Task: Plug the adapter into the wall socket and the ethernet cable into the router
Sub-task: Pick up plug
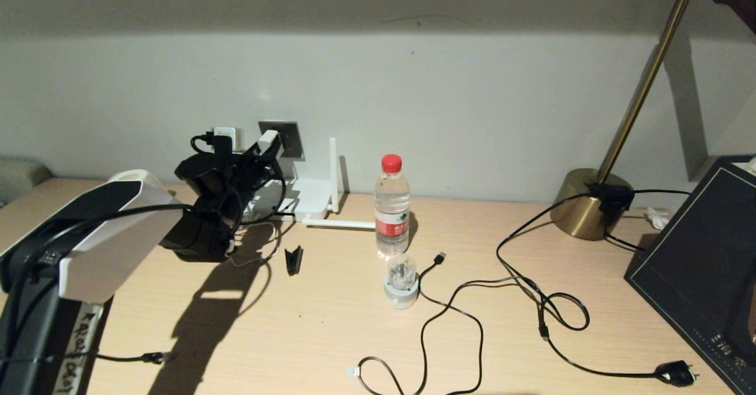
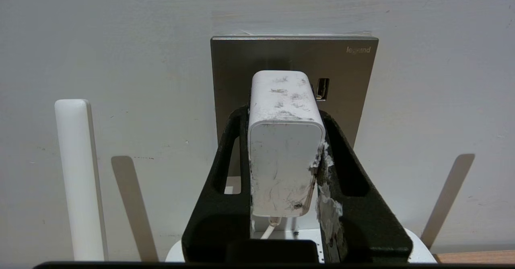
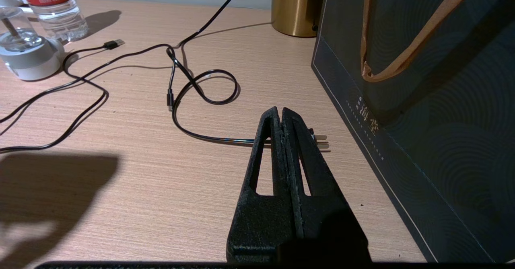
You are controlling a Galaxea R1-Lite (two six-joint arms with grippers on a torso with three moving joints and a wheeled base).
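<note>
My left gripper (image 2: 285, 114) is shut on the adapter (image 2: 283, 140), a scuffed white block with a thin white cord. The adapter's far end is against the grey wall socket (image 2: 346, 80), just left of the socket's USB port. In the head view the adapter (image 1: 269, 138) meets the wall socket (image 1: 289, 138) above the router (image 1: 310, 200). One router antenna (image 2: 78, 180) stands upright beside the socket. The ethernet cable (image 1: 378, 362) lies loose near the table's front edge, its clear-tipped plug (image 1: 352, 372) free. My right gripper (image 3: 281, 114) is shut on nothing, low over the table at the right.
A water bottle (image 1: 391, 206) and a round white-and-clear plug piece (image 1: 401, 280) stand mid-table. A black USB cable (image 1: 440, 257) and a mains cable with a black plug (image 1: 676, 373) sprawl to the right. A brass lamp base (image 1: 585, 212) and a dark bag (image 1: 703, 253) stand at the far right.
</note>
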